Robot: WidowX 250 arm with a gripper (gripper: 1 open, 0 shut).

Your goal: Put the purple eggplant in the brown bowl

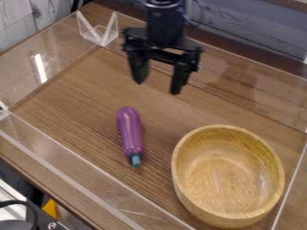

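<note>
The purple eggplant point(129, 133) lies flat on the wooden table, its teal stem tip pointing toward the near edge. To its right, near the front right corner, sits the brown bowl point(228, 174), with nothing inside. My gripper point(161, 79) hangs above the table behind the eggplant, its two dark fingers spread open and holding nothing. It is apart from both the eggplant and the bowl.
Clear plastic walls point(54, 63) ring the wooden table point(84, 108). A small clear stand point(97, 29) sits at the back left corner, outside the wall.
</note>
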